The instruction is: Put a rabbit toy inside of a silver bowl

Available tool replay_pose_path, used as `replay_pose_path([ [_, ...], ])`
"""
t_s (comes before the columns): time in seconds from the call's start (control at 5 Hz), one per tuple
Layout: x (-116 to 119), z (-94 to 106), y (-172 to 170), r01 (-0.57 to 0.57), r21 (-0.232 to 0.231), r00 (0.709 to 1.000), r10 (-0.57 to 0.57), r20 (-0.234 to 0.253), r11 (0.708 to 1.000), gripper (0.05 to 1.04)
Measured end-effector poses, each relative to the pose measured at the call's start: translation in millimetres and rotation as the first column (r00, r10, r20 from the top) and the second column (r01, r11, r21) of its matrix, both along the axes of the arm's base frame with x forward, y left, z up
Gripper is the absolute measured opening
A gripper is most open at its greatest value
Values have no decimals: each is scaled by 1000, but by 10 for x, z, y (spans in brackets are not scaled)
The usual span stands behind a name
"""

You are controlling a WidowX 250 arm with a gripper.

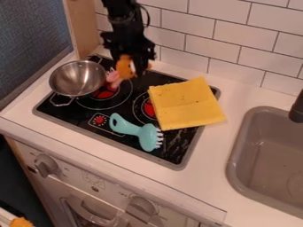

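Note:
The black gripper [129, 57] hangs over the back left part of the stove. Right at its lower end is the rabbit toy [123, 67], orange with a pink part that slants down to the left; the gripper hides some of it. Whether the toy is held or rests on the stove, I cannot tell. To the left of both, the silver bowl [77, 79] sits on the stove's left corner, its wire handle toward the front. The toy is outside the bowl, a short way from its right rim.
A yellow cloth [186, 104] lies over the right side of the black stove top [83, 116]. In front of it is a turquoise brush [139, 132]. A grey sink [260, 155] with a black faucet [297, 107] is at the right; a tiled wall [228, 40] stands behind.

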State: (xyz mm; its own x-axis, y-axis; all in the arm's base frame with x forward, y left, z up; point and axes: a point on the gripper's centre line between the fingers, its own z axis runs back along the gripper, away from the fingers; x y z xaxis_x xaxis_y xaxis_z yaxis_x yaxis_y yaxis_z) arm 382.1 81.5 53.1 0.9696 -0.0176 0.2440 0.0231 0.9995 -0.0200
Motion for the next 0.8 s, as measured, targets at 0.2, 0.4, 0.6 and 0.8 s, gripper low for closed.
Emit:
replay_pose_path([
  [0.2,-152,251,85,-32,-18,999,32,34,999,578],
  [0.4,-371,392,236,-73,-8,996,73,46,997,578],
  [0.6,-651,426,514,-148,-12,988,148,44,989,577],
  [0.8,-838,368,755,-215,-7,976,215,32,977,577],
])
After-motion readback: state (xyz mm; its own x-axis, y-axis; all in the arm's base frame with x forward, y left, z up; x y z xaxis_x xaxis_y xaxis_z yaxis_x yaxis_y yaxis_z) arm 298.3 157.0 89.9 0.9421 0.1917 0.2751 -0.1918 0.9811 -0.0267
